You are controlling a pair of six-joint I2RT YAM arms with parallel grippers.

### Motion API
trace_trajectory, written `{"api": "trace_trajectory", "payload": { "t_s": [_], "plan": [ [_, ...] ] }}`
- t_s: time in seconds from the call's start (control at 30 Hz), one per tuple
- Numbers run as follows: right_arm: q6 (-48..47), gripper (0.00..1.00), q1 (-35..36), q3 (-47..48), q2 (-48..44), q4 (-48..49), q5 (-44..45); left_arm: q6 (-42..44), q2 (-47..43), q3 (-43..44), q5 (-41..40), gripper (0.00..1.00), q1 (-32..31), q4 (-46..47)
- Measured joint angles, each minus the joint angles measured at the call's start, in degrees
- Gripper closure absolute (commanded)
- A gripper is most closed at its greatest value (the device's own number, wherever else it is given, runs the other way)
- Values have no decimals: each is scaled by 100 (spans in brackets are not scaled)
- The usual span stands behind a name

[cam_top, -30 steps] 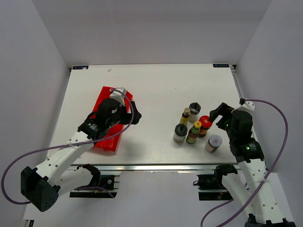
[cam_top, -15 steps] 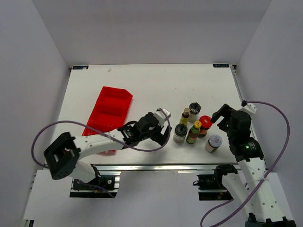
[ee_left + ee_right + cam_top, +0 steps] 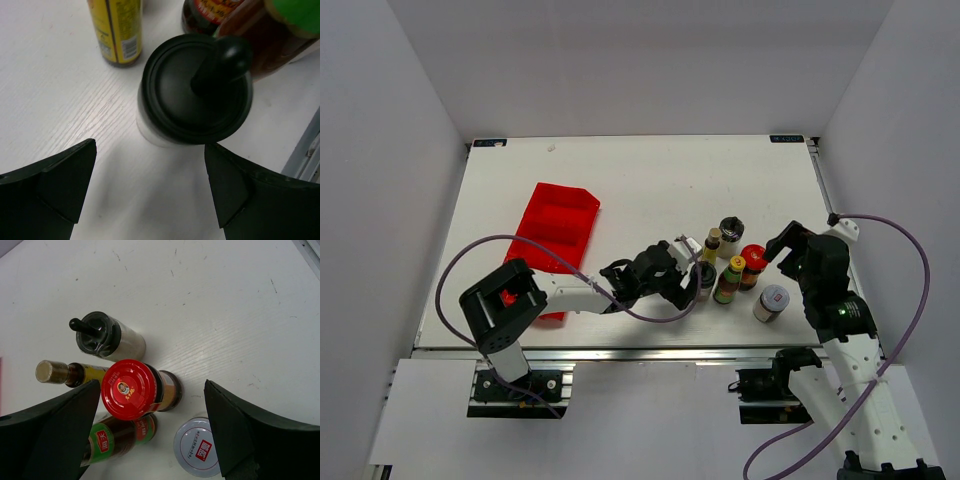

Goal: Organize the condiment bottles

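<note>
Six condiment bottles stand in a cluster at the right. They are a black-capped jar (image 3: 700,281), a yellow-capped green-label bottle (image 3: 730,279), a red-capped jar (image 3: 752,263), a brownish-capped yellow-label bottle (image 3: 712,243), a black shaker (image 3: 731,232) and a white-capped jar (image 3: 772,300). My left gripper (image 3: 688,284) is open and empty, with the black-capped jar (image 3: 195,90) just ahead of its jaws (image 3: 150,152). My right gripper (image 3: 782,246) is open and empty, hovering above the red-capped jar (image 3: 131,389), with the white-capped jar (image 3: 200,447) beside it.
A red divided tray (image 3: 558,240) lies at the left of the table (image 3: 650,180), apart from the bottles. The left arm stretches low across the table's front. The table's near metal edge (image 3: 620,350) runs close in front of the bottles.
My left arm has swung from over the red tray across to the right, bringing its open gripper up to the black-capped jar. The right gripper has barely moved.
</note>
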Motion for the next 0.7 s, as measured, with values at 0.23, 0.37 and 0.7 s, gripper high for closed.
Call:
{"api": "trace_trajectory", "payload": {
  "t_s": [0.23,0.37,0.7],
  "plan": [
    [22,11,0,-68,22,0,22,74,289,216,293,2,-61,551],
    [39,11,0,-79,52,2,63,142,461,398,321,2,-72,695],
    [55,11,0,-96,66,0,94,334,713,584,190,13,-83,824]
  ]
}}
